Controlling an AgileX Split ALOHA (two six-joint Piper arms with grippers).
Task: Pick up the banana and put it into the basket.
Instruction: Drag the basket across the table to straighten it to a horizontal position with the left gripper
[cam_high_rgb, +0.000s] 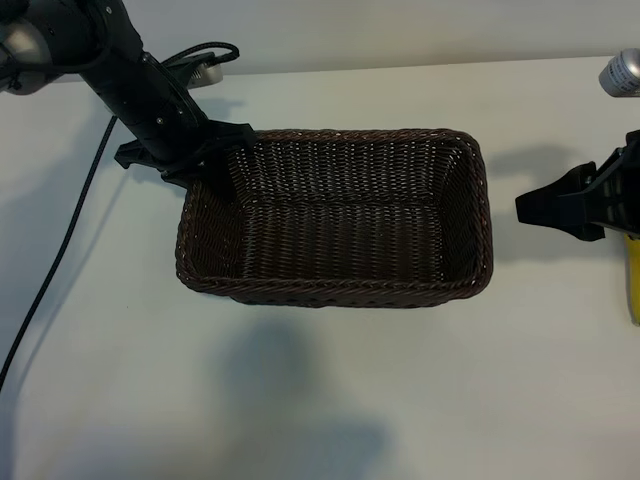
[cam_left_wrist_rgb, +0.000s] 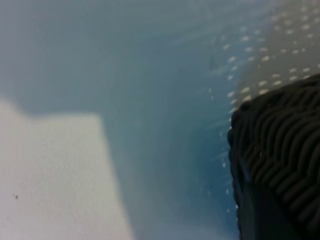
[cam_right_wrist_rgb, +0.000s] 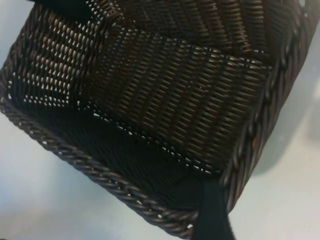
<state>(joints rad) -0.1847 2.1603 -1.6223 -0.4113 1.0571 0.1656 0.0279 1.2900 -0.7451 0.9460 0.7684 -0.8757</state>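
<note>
The dark brown woven basket (cam_high_rgb: 335, 290) stands in the middle of the white table, with nothing inside it. My left gripper (cam_high_rgb: 212, 158) sits at the basket's far left corner, its jaws straddling the rim and closed on it. The left wrist view shows only that basket corner (cam_left_wrist_rgb: 280, 155) over the table. My right gripper (cam_high_rgb: 532, 206) hovers just off the basket's right end, open and holding nothing; one dark finger (cam_right_wrist_rgb: 215, 215) shows against the basket's near rim (cam_right_wrist_rgb: 125, 192). The yellow banana (cam_high_rgb: 633, 285) lies at the right edge, behind that gripper and mostly cut off.
The silver can-like object (cam_high_rgb: 622, 72) at the far right is my right wrist camera. A black cable (cam_high_rgb: 60, 250) trails down the table's left side from the left arm. Bare white table (cam_high_rgb: 330, 400) spreads in front of the basket.
</note>
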